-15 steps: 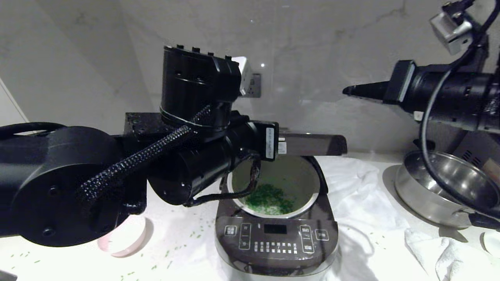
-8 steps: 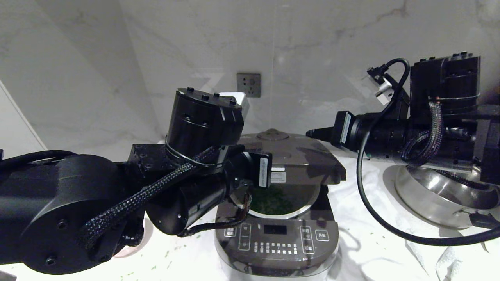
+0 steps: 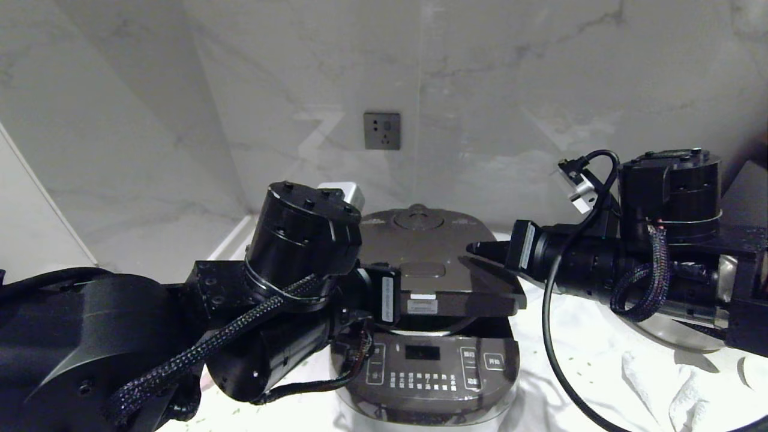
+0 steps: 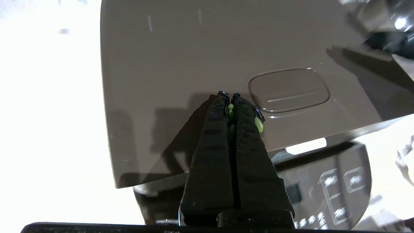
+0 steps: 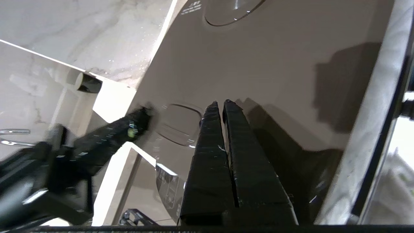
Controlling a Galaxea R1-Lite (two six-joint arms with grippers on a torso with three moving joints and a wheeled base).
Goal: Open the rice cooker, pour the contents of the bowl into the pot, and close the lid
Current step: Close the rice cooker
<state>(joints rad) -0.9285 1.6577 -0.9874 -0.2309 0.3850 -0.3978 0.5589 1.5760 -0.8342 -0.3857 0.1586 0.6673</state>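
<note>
Both the left gripper (image 4: 229, 97) and right gripper (image 5: 220, 103), fingers pressed together, are bearing on the lid (image 3: 429, 264), risking sliding off before it latches.

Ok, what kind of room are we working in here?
Most likely a home kitchen counter. A rice cooker with a button panel sits on a white worktop, backed by a marble-look wall with a power socket, and a white cloth lies to the cooker's right.

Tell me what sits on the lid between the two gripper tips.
In the head view, the push latch lies on the lid between the shut left gripper and the shut right gripper; both wrist views confirm it.
</note>
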